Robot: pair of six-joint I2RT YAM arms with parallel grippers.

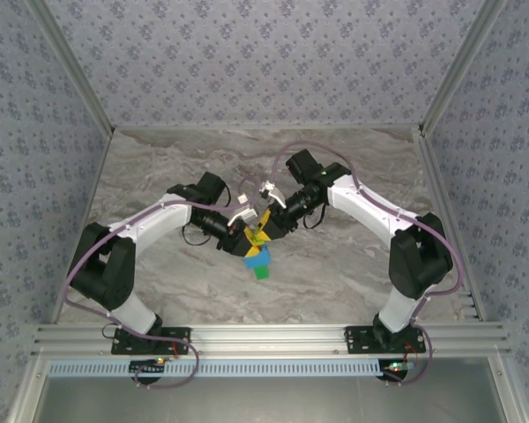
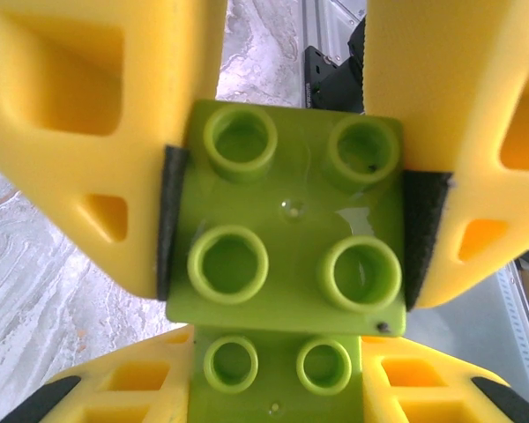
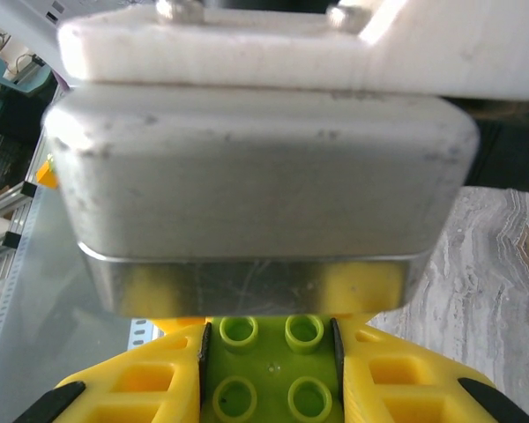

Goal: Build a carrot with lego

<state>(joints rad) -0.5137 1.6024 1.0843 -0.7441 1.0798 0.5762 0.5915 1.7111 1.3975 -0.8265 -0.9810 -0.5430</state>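
Observation:
Both grippers meet above the middle of the table. My right gripper [image 1: 270, 224] [image 3: 269, 374] is shut on a lime-green four-stud brick [image 3: 269, 370] [image 2: 286, 233], its black pads [image 2: 172, 220] pressing both sides. My left gripper [image 1: 245, 236] [image 2: 278, 374] is shut on another lime-green brick [image 2: 278, 374], which shows two studs just beneath the first and touches or nearly touches it. From above, lime-green [image 1: 258, 236], blue [image 1: 257, 257] and dark green [image 1: 262, 272] pieces show under the fingers. I cannot tell whether the blue and dark green ones hang from the held brick or lie on the table.
The grey metal housing [image 3: 256, 203] of the left wrist hangs close above my right fingers. The marble tabletop [image 1: 353, 256] lies between patterned walls, with an aluminium rail [image 1: 264, 337] along the near edge.

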